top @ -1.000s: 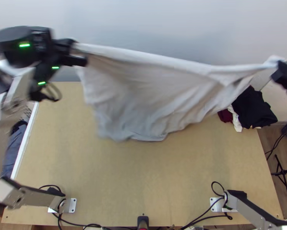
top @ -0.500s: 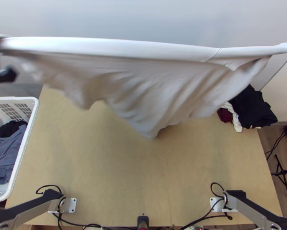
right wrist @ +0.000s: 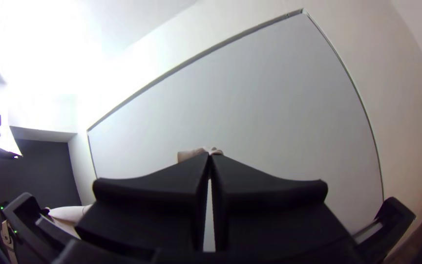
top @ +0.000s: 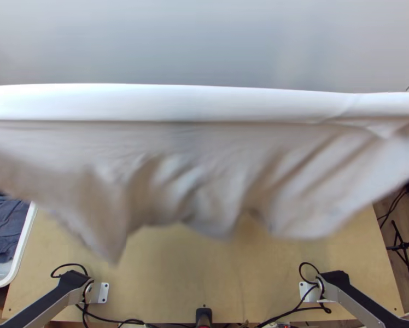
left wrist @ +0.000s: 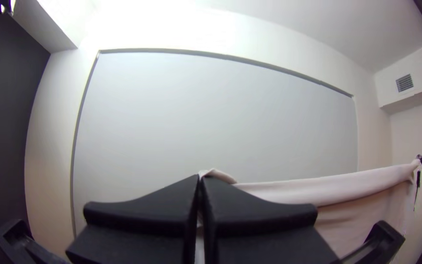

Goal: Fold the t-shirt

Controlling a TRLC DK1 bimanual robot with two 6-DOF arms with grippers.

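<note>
I see the pale T-shirt (top: pixel 193 142) stretched wide in the air over the table, its upper edge taut and nearly straight, the rest hanging in soft folds to an uneven hem. My left gripper (left wrist: pixel 200 177) is closed with one end of the cloth pinched at its tips; my right gripper (right wrist: pixel 209 155) is closed on the other. Below is the light wooden table (top: pixel 177 290), a white basket (top: pixel 27 232) of dark clothes (top: pixel 5 224) beside it; beyond, a large grey panel (left wrist: pixel 211 112) on the wall.

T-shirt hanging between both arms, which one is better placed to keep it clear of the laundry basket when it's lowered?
Probably left: the left tool grips the t-shirt at the end toward the laundry basket, while the right tool grips the far end.
</note>
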